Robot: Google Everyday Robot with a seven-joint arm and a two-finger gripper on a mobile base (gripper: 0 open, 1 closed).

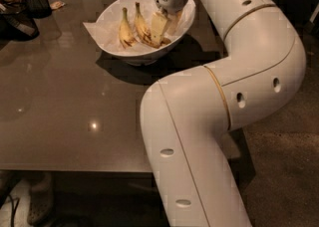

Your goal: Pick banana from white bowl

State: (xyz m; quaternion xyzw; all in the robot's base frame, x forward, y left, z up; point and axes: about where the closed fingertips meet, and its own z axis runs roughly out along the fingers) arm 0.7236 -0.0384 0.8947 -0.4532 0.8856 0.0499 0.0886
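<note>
Our gripper sits inside the white bowl, just beside the banana. Whether it grips anything, we cannot tell.

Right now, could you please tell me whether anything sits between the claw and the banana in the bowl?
Nothing visible does. The claw is down inside the bowl, right beside the streaked banana. The stubbier banana lies on the far side of it, away from the claw.

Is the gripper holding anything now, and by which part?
It cannot be told. The gripper is down inside the white bowl, at the streaked banana, but no hold shows.
</note>
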